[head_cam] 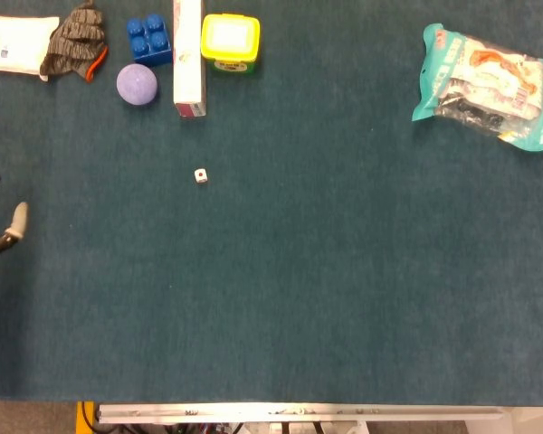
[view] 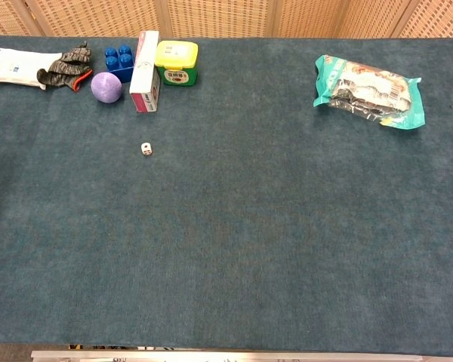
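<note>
Far left edge of the head view, only fingertips of the left hand [head_cam: 4, 231] show, spread apart it seems, holding nothing visible; rest of hand is out of frame so full finger state can't be told. Right hand not visible in either view. Upper left cluster: white packet [head_cam: 14, 41], grey glove [head_cam: 75, 38], blue block [head_cam: 149, 38], purple ball [head_cam: 137, 84], long white box [head_cam: 188, 54], yellow container [head_cam: 230, 40]. Below the box, alone on the blue tabletop [head_cam: 344, 298], sits the small white die [head_cam: 200, 175], upper left of centre, well apart from the fingertips. Die looks light, hard, small; likely rolls or slips, best pinched on two opposite faces from above. Plenty of open cloth around it. Upper right, teal snack bag [head_cam: 489, 86] near the edge. Metal table rim [head_cam: 299, 413] along the bottom
</note>
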Controlling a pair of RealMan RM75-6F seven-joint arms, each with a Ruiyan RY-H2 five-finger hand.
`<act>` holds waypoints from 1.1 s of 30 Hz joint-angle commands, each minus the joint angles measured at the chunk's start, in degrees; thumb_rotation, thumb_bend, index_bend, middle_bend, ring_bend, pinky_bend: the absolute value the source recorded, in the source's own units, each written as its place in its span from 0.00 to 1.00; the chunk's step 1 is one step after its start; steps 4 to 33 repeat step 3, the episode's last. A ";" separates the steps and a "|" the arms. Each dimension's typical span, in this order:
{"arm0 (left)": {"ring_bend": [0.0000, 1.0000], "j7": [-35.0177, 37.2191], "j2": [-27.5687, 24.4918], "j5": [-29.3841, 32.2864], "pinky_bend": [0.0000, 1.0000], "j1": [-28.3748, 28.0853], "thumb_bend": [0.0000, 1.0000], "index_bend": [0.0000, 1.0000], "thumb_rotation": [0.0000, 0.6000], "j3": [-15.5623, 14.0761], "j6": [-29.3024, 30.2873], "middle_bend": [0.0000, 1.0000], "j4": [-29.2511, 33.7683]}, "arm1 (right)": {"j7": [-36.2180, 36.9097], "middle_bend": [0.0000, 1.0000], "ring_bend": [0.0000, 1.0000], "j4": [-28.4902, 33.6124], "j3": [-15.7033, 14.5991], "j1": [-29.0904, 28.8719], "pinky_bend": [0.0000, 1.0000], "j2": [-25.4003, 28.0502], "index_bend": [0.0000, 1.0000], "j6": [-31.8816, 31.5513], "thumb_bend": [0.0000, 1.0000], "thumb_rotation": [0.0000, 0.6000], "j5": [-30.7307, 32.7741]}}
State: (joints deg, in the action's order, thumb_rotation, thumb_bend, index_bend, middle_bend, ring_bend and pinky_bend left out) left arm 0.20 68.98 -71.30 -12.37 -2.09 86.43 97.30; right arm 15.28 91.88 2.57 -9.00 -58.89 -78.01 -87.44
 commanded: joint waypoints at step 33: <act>0.33 -0.17 -0.75 -2.03 0.38 2.13 0.33 0.03 0.55 -0.03 1.64 0.34 1.35 | -0.14 0.33 0.31 0.00 -0.12 -0.15 0.32 -0.24 0.15 0.05 0.36 1.00 -0.29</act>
